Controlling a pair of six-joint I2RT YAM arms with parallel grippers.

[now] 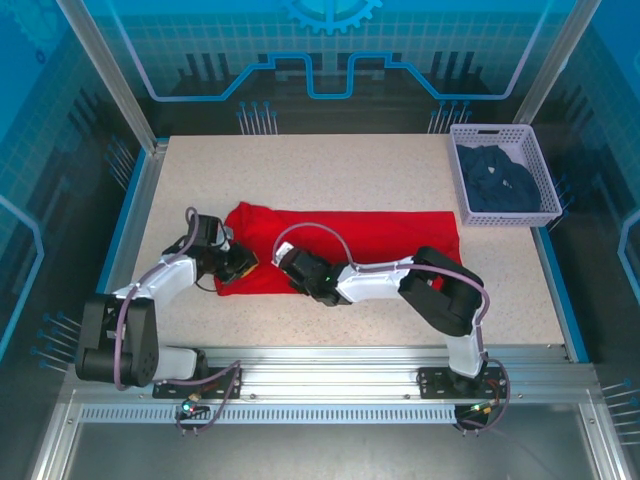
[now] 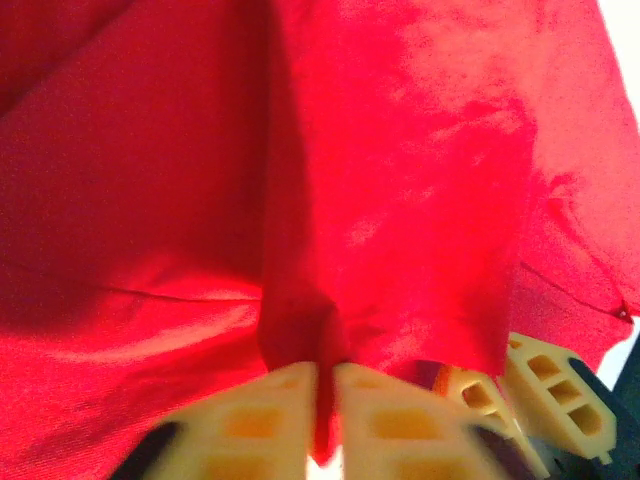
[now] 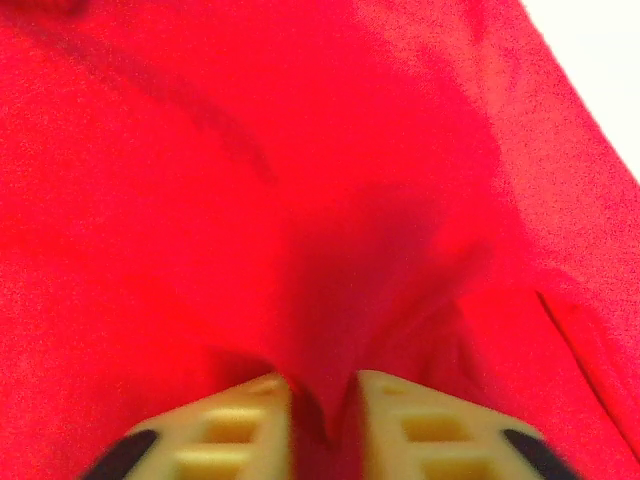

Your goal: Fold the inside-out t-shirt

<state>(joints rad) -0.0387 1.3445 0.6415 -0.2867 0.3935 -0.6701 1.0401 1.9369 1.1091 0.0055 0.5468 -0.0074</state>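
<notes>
red t-shirt [image 1: 370,232] pinched by left gripper [image 2: 322,385], right gripper [image 3: 322,395]

Open table [image 1: 330,170] beyond t-shirt [image 1: 370,235]; basket [image 1: 510,217] blocks far-right corner.

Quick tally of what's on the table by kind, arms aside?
red t-shirt: 1
dark blue garment: 1
white basket: 1
Total: 3
</notes>
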